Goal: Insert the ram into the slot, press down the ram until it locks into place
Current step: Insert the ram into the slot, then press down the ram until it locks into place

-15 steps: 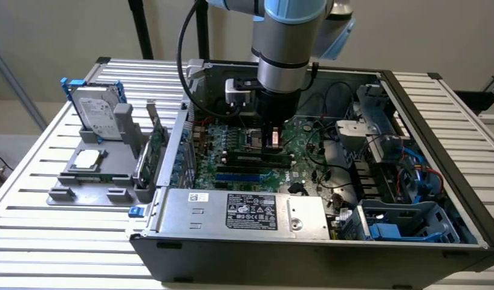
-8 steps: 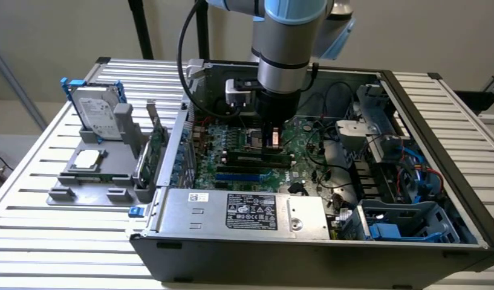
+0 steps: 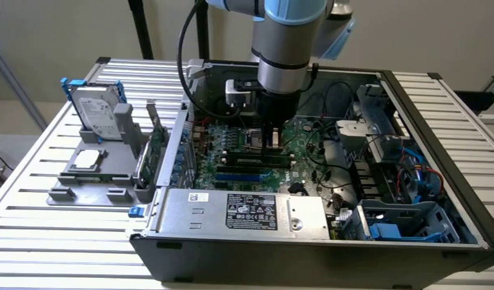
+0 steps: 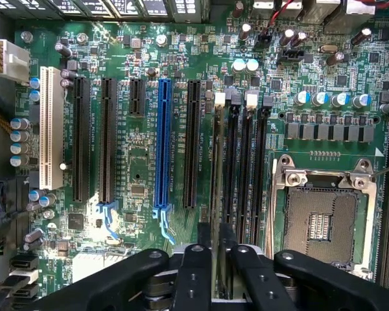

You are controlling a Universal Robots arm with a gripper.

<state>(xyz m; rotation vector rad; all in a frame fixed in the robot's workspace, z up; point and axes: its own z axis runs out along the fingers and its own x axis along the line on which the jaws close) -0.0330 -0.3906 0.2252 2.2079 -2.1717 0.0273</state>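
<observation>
Black pincer [image 4: 214,256] grasps the ram [image 4: 216,194] edge-on over a slot [image 4: 232,175]; slatted worktop [image 3: 53,241] carries the open computer case [image 3: 311,248].

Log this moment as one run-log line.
pincer: shut on ram | ram: edge-on, standing in slot beside CPU socket | lock: cannot tell | arm: inside computer case

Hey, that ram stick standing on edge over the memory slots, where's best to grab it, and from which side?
Pinch the ram across its two flat faces near the upper edge, coming straight down from above. It stands on edge along the slot, with neighbouring slots close alongside, so only its top is free. The end effector appears to hold it that way.
</observation>
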